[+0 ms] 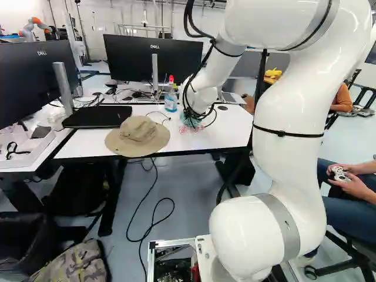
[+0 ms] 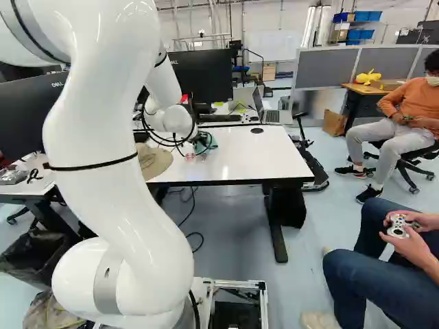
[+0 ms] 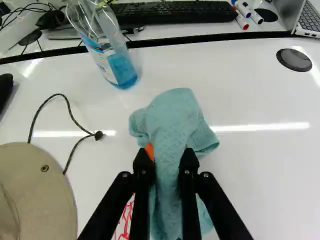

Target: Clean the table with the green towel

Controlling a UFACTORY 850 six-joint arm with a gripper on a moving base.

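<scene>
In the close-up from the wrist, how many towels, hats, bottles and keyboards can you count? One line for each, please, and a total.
Towels: 1, the green towel, gripped by the gripper
Hats: 1, the tan hat
Bottles: 1, the clear bottle with blue liquid
Keyboards: 1, the black keyboard
Total: 4

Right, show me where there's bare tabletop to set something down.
Bare: the white tabletop between the towel and the right edge in the right base view, except the round black cap. Crowded: around the hat, cord and bottle.
</scene>
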